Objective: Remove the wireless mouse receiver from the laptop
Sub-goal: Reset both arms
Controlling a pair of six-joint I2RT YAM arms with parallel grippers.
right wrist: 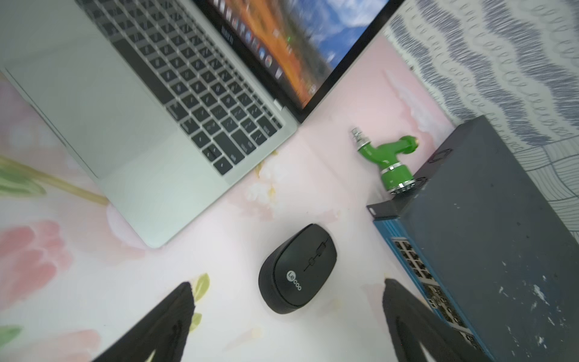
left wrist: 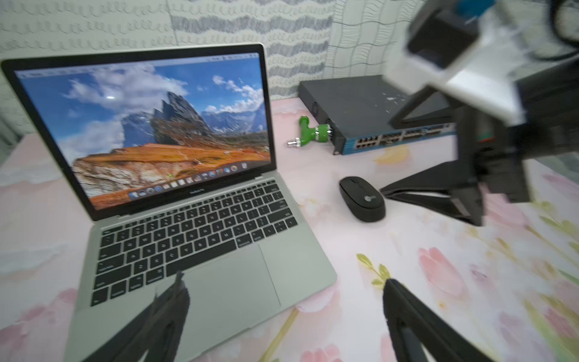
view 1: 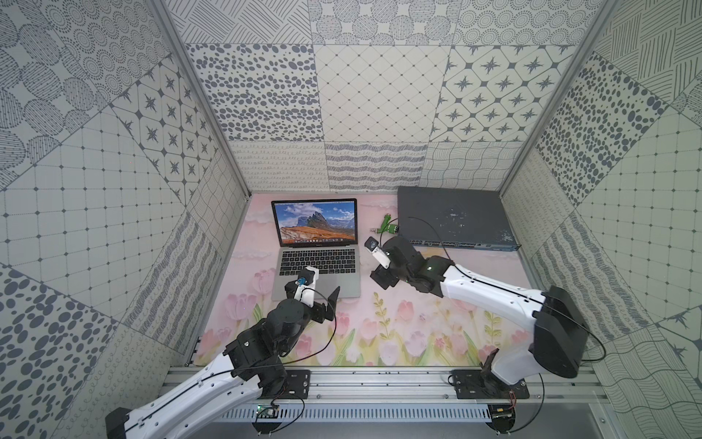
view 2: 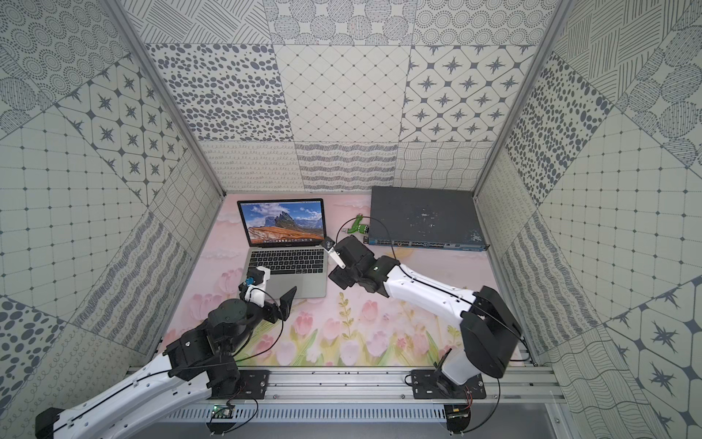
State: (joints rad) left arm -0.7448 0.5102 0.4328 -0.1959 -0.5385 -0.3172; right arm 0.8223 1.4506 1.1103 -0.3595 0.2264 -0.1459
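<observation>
Left end effector and right end effector both gape wide, empty; one laptop, one mouse.

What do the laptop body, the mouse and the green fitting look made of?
Laptop: probably matte aluminium, even silver-grey sheen. Mouse: matte black plastic, dull surface, printed logo. Green fitting: glossy green coat with chrome-bright metal rings and tip; core unclear.

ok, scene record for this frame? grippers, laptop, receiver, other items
laptop: lid open, screen lit
receiver: not visible in any view
left gripper: open, empty, over laptop's front corner
right gripper: open, empty, above mouse
mouse: on mat between laptop and network switch
green fitting: on mat beside network switch
</observation>
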